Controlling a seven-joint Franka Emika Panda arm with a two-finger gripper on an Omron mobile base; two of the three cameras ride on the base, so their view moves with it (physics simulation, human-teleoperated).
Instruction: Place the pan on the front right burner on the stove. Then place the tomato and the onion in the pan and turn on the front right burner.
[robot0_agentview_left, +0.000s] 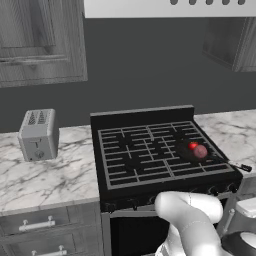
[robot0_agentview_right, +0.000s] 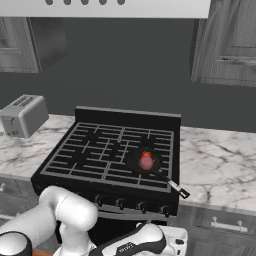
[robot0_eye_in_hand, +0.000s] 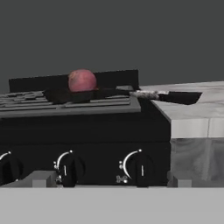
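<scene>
Pan (robot0_agentview_right: 143, 162) sits on front right burner (robot0_agentview_left: 196, 156), onion (robot0_eye_in_hand: 82, 80) and tomato (robot0_agentview_left: 192, 146) inside. Tool released, low before stove (robot0_eye_in_hand: 87, 131) front. Rightmost knob (robot0_eye_in_hand: 139, 166) straight ahead, slightly right, level with tool; knob pointer upright.

— What sat on the counter (robot0_agentview_left: 55, 175)?
— I saw the marble top flanking the stove (robot0_agentview_left: 155, 150) — a grey toaster (robot0_agentview_left: 38, 134) at the left, and the pan (robot0_agentview_right: 142, 162) on the grate.
</scene>
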